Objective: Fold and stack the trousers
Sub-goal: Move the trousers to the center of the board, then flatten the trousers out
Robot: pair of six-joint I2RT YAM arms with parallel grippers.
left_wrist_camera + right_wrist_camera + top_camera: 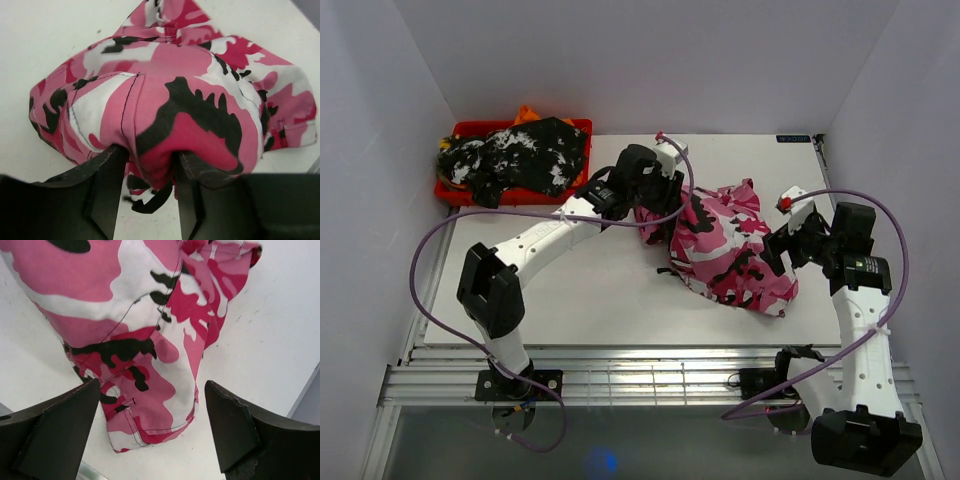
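Pinching a raised fold of the pink camouflage trousers (730,250), the left end effector (150,160) has its jaws partly closed, with cloth wedged between both fingers. The grip probably serves to lift that edge for a fold. Ahead of it the garment hangs bunched above the tabletop (590,290), not yet flat. The right end effector (152,390) hangs wide open and empty, a hemmed corner just below it, likely its next hold. Well apart to the left of the left end effector, a black-and-white mottled garment (520,155) sits in a red bin (480,126), so 2 items await stacking.
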